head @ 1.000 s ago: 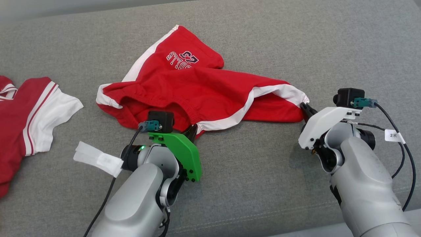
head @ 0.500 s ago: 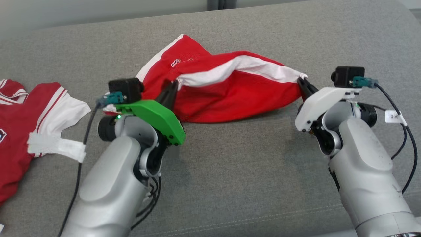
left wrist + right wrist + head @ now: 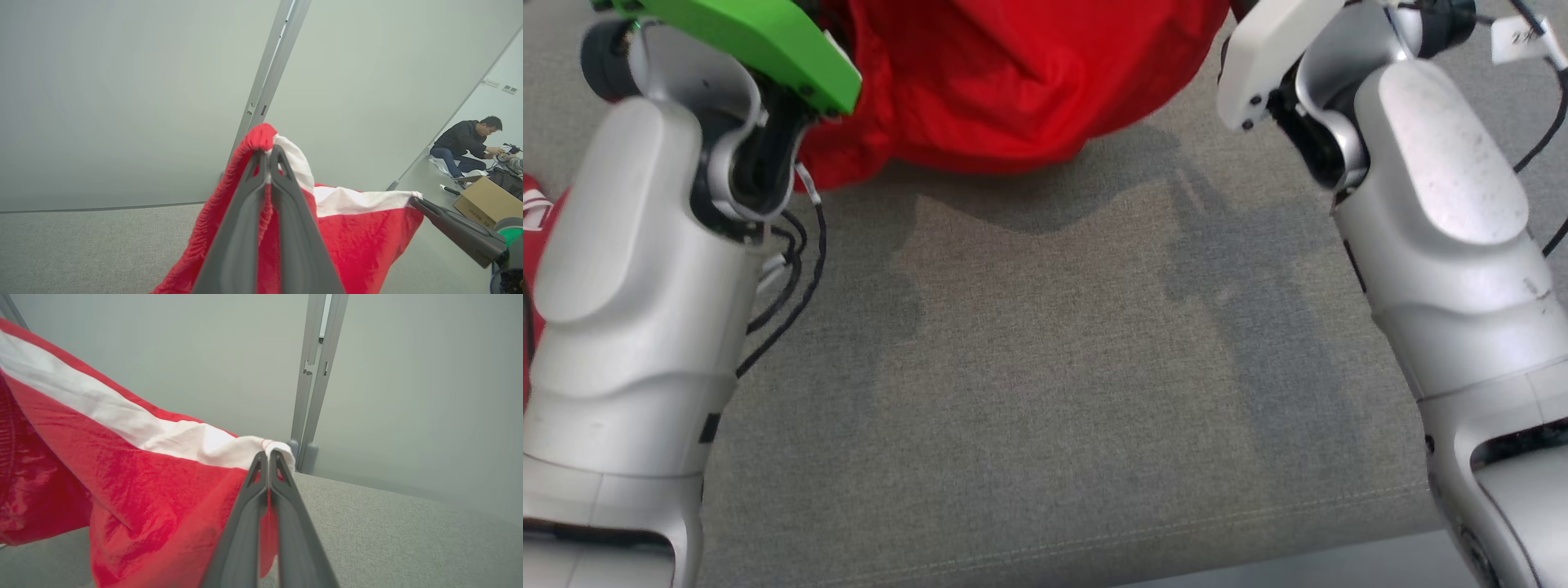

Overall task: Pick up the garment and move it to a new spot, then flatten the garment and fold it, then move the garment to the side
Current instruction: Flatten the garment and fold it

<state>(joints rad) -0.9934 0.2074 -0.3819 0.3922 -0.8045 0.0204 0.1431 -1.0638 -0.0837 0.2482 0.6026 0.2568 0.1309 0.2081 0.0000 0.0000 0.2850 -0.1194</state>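
Grasp check: the left gripper (image 3: 269, 154) is pressed together on the gathered red edge of the red shorts (image 3: 1013, 82), with cloth bunched over its tips. The right gripper (image 3: 269, 455) pinches the white-striped corner. The red shorts stretch between the two grippers and sag below them, over the grey cushion (image 3: 1045, 392) (shadow underneath; contact unclear).

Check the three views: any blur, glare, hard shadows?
Head view: slightly soft; shorts cast a diffuse shadow on the couch. Left wrist view: even light, no glare, left gripper crisp at the tips. Right wrist view: right gripper smeared toward the bottom edge.
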